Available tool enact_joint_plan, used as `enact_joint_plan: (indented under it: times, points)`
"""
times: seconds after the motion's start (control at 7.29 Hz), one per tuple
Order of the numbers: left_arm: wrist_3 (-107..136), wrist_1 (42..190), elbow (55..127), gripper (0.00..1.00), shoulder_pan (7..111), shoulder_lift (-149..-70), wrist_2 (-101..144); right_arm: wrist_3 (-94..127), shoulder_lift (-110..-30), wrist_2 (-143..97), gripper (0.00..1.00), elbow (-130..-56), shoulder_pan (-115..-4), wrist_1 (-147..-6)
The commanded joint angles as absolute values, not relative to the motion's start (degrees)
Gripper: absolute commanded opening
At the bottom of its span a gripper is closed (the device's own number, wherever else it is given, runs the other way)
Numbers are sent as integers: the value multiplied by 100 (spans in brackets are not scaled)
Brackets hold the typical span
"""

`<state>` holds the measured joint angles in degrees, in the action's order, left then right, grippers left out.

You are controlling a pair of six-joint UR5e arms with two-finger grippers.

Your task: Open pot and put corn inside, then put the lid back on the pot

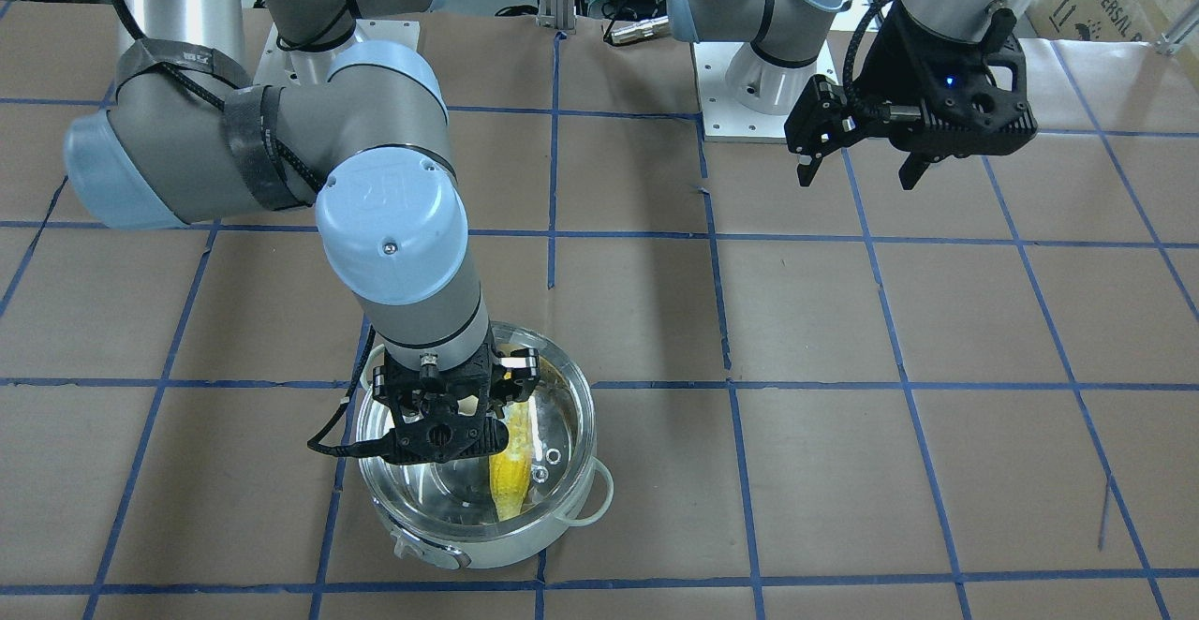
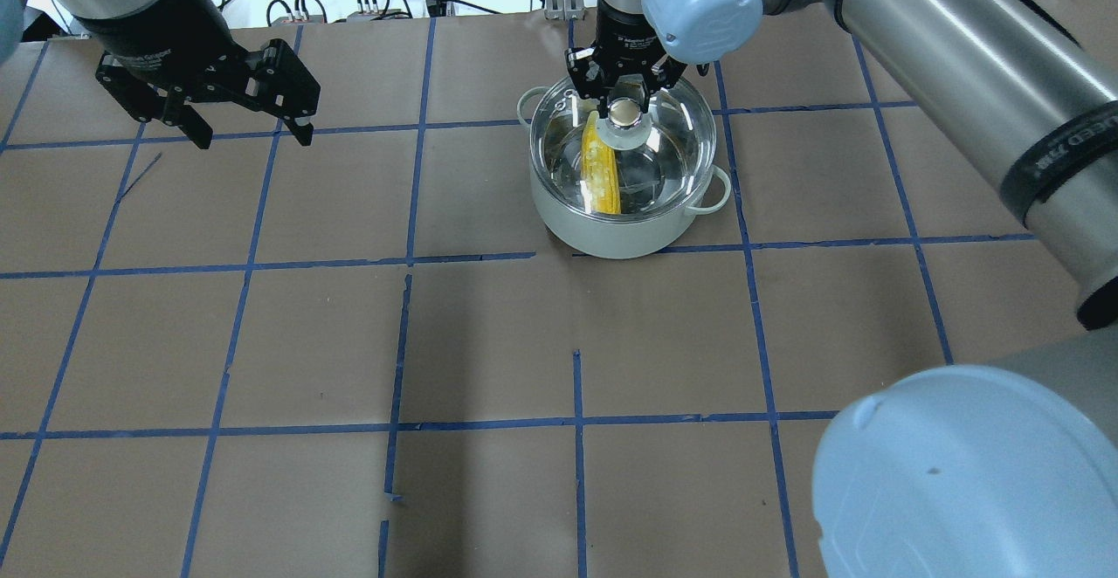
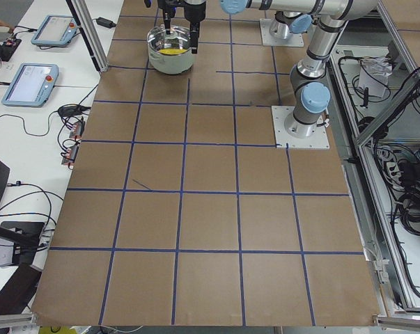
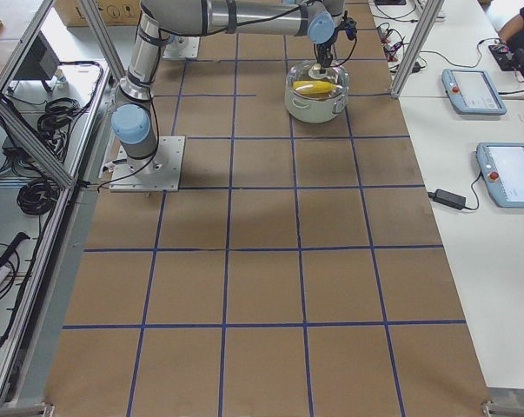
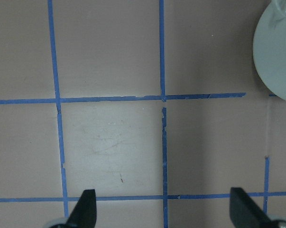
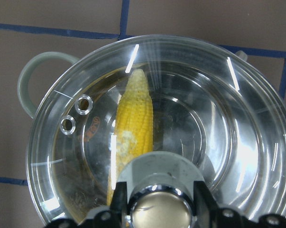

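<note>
The pot, round and of polished steel with a pale outer wall, is set on the tabletop, which is covered in matte brown paper and ruled into squares by blue tape. Two pale loop handles are seen at its sides.

The corn is laid inside the pot, across its mirrored bottom. It is a yellow ear, bumpy with rows of kernels and tapered to a paler point.

The lid, a clear and slightly domed glass disc streaked with glare, is held over the pot's mouth, and the corn is seen through it. Two small metal-ringed vent holes are set near its edge. Whether the lid is fully seated on the rim cannot be told.

The round knob, pale beneath and capped in bright metal, is clamped by the right gripper, whose black jaws are closed against its two sides. This arm is reached down from above the pot.

The left gripper is held above bare tabletop, well apart from the pot. Its black jaws are spread wide and nothing is held between them. In the left wrist view only an edge of the pot's pale wall is caught, at the upper right.
</note>
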<state>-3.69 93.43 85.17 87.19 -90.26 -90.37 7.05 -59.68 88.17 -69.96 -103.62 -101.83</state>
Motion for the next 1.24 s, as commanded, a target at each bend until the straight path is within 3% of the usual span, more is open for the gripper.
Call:
enact_joint_plan:
  times: [0.0, 0.14, 0.55, 1.1]
  points:
    - [-369, 9343, 8517, 100, 8719, -9026, -9035, 703, -5959, 8807, 50, -6987, -10354, -10151]
    - [-369, 9343, 8517, 100, 8719, -9026, -9035, 703, -5959, 8781, 50, -6979, -10354, -10151]
    - [-360, 9343, 8525, 100, 8719, -9026, -9026, 668, -5950, 8736, 62, -6795, -10354, -10187]
    - [-360, 9343, 8525, 100, 8719, -9018, -9035, 581, -5871, 8806, 66, -6462, -10275, -10099]
